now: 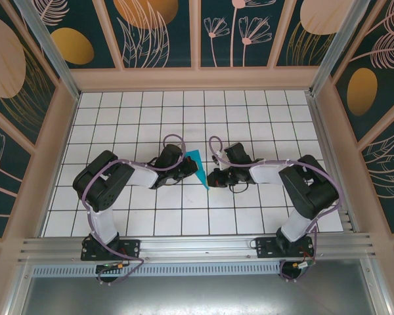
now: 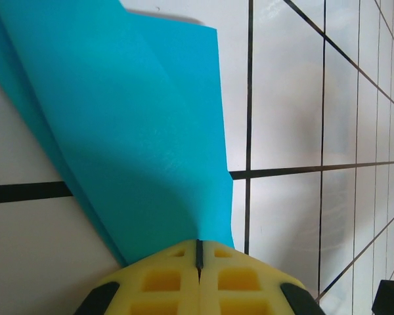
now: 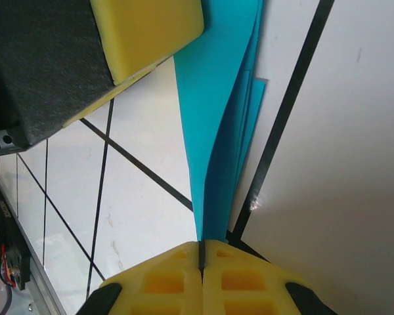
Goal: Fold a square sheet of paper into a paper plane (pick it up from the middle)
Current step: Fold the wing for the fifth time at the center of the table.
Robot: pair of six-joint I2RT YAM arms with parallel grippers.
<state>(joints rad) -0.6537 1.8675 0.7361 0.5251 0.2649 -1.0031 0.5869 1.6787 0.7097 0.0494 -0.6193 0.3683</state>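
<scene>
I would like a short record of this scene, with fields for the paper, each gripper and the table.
paper: teal, folded in layers, tapering to a point
left gripper: shut on the paper's edge
right gripper: shut on the paper's narrow end
table: white tiles with dark grid lines

You have both arms bent inward over the white gridded table (image 1: 118, 223); the left gripper (image 1: 186, 172) and right gripper (image 1: 211, 178) meet near its middle. Between them is the teal paper (image 1: 198, 165), a narrow wedge pointing toward the bases; each gripper touches it
</scene>
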